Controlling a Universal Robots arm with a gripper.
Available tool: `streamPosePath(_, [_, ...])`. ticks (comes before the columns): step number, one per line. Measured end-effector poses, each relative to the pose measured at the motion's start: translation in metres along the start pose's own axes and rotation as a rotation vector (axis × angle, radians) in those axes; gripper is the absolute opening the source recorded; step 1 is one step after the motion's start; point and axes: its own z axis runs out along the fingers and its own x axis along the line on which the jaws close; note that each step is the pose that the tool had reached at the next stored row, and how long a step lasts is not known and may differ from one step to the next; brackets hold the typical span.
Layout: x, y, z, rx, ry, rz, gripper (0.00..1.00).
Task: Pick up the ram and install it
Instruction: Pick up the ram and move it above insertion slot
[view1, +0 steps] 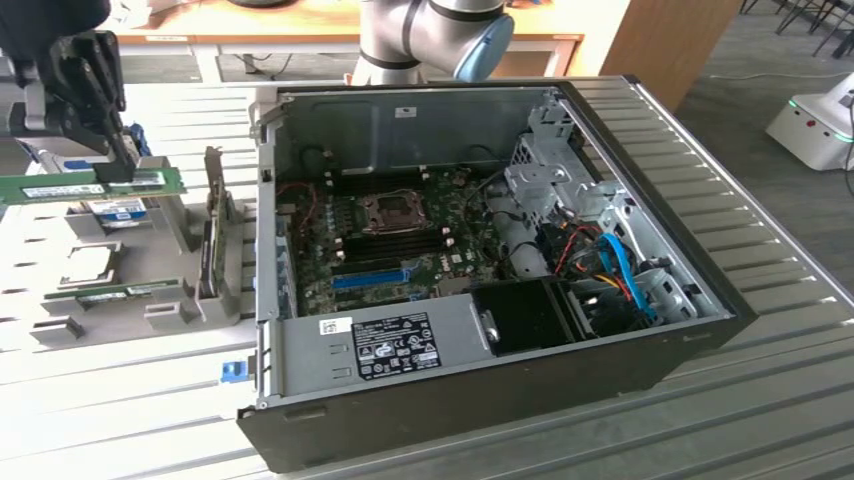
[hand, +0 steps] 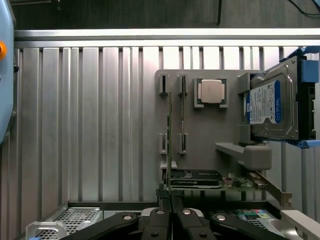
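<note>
The ram (view1: 80, 187) is a long green stick with a white label. It hangs level above the grey parts holder (view1: 80, 300) at the exterior view's left, and my gripper (view1: 130, 172) is shut on its upper edge. From the wrist camera the ram (hand: 170, 135) appears edge-on as a thin line running away from the gripper (hand: 171, 202), whose black fingers (hand: 159, 220) press on it from both sides. The open computer case (view1: 641, 360) lies to the exterior view's right of the gripper, with its motherboard (view1: 400, 240) exposed.
A second green stick (view1: 114, 293) rests in the holder's slots. The holder also carries a silver hard drive (hand: 270, 105), a square processor chip (hand: 211, 91) and an upright expansion card (view1: 214, 240). A blue slot strip (view1: 371, 277) sits on the motherboard. Everything stands on a ribbed metal table (view1: 774, 300).
</note>
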Motion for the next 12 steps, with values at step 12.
streamPosePath(12, [-0.001,-0.0233,-0.0009,0.0,0.0003,-0.006,0.12])
